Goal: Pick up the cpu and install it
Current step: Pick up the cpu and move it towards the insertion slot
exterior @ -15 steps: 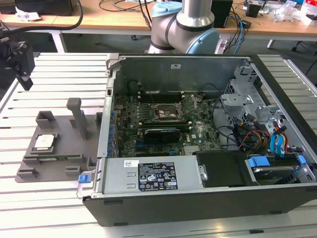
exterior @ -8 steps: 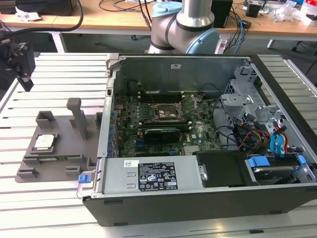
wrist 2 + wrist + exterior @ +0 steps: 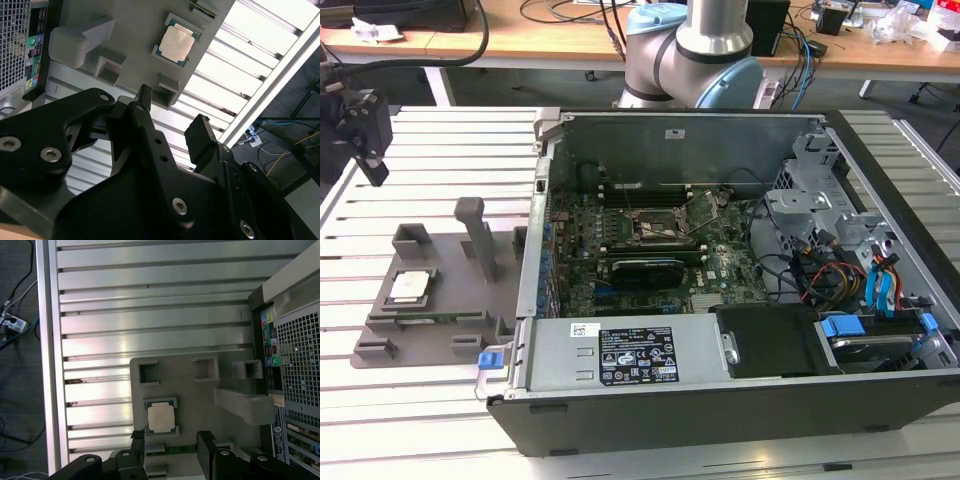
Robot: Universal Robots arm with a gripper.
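Cpu [image 3: 161, 418] sits flat in pocket of grey fixture plate [image 3: 200, 400], just ahead of gripper [image 3: 171, 437], untouched. Jaws spread apart, empty. Likely risk: off-centre descent, fingertip catches pocket rim, chip tilts or slips.

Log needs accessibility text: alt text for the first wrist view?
A small flat square chip with a pale silver-grey metal top, the cpu, rests on a grey plastic fixture plate, ahead of the gripper and its open black fingers. The plate lies on a slatted metal table beside a computer case.
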